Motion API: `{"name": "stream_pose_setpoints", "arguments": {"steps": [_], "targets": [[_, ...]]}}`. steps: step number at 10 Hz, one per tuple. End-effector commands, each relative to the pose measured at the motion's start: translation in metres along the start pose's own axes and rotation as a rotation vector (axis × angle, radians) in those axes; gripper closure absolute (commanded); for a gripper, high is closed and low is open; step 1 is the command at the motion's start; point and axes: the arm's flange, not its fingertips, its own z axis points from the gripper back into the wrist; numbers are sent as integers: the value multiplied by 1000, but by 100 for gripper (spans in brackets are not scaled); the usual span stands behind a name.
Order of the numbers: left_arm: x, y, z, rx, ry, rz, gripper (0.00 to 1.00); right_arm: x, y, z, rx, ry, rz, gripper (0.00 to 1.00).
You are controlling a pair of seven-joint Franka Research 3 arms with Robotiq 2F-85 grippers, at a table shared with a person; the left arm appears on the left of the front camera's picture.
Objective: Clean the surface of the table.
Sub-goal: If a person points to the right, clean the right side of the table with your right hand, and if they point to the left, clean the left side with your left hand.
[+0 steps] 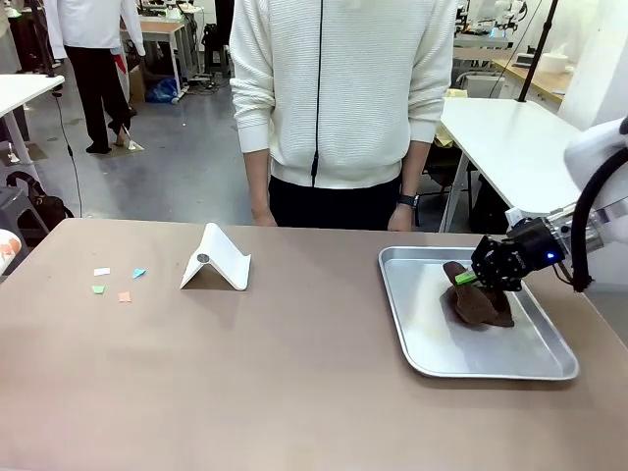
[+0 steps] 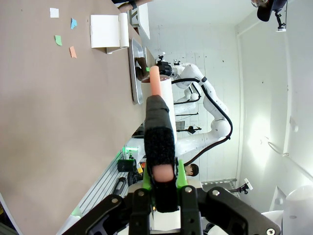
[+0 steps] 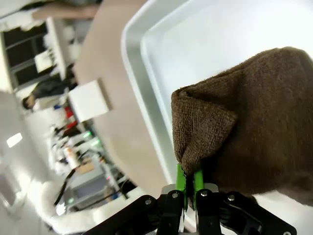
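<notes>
The brownish-taupe table (image 1: 294,373) spreads across the front view. Small paper scraps (image 1: 118,285) lie on it at the left; the left wrist view has these scraps (image 2: 63,32) at its top. A brown cloth (image 1: 476,299) lies in the silver tray (image 1: 432,358) at the right. My right gripper (image 1: 469,279) is shut on the cloth's upper fold. Up close, its green pads (image 3: 182,180) pinch a corner of the cloth (image 3: 244,127), lifting it off the tray (image 3: 142,83). My left gripper (image 2: 164,183) is shut on a black-wrapped stick with a peach tip (image 2: 159,127), held off the table's (image 2: 49,127) near edge.
A white folded stand (image 1: 216,260) sits on the table between the scraps and the tray, and in the left wrist view this stand (image 2: 108,31) lies near the top. A person in a white zip top (image 1: 343,88) stands at the far edge, hands hanging down.
</notes>
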Motion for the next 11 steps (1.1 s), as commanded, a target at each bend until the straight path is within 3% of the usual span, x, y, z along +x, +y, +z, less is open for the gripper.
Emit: {"name": "stream_pose_setpoints", "arguments": {"steps": [1, 6, 9, 11], "targets": [[-3, -5, -1, -15, 3, -4, 100, -6, 1, 13, 149, 56, 15, 94], [-3, -5, -1, -15, 3, -4, 100, -69, 17, 94, 535, 20, -56, 94], [-3, -5, -1, -15, 3, -4, 100, -104, 10, 144, 725, 97, -119, 94], [-3, -5, -1, -15, 3, -4, 100, -98, -9, 160, 762, -5, -129, 94]]}}
